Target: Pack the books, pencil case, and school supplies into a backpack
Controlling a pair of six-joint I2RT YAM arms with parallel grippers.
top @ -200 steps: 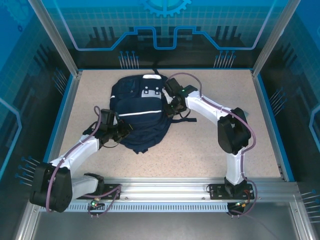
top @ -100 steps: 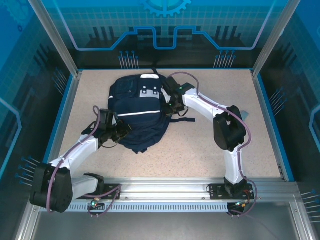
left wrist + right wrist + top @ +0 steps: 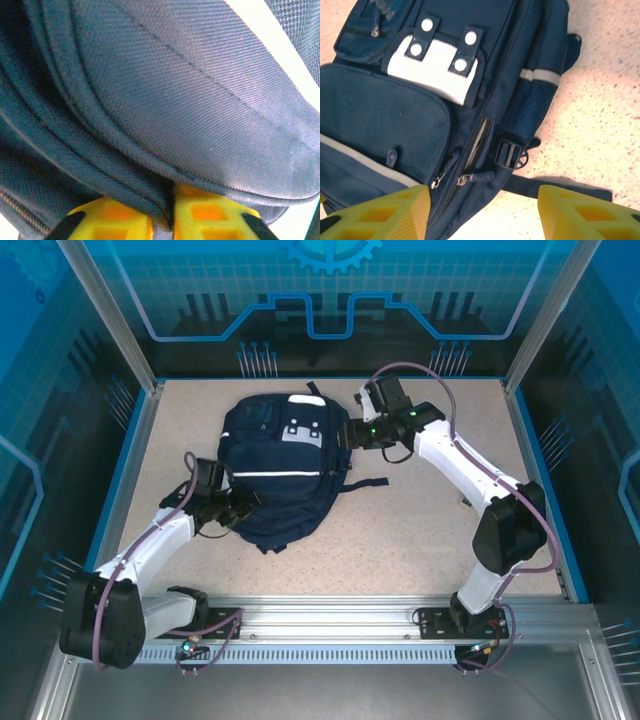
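The large soft navy-blue fabric backpack, laid flat on the speckled beige table, is being pinched at its lower edge by the narrow left gripper; the right gripper (jaws wide) is best being lowered squarely onto the dark zip pull

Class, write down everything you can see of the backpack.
The backpack is navy woven fabric with pale stripes, a white patch with studs, a mesh side pocket and dark straps. It lies flat on the speckled table, front up, one zip partly open. The left tool pinches a fold at its edge.
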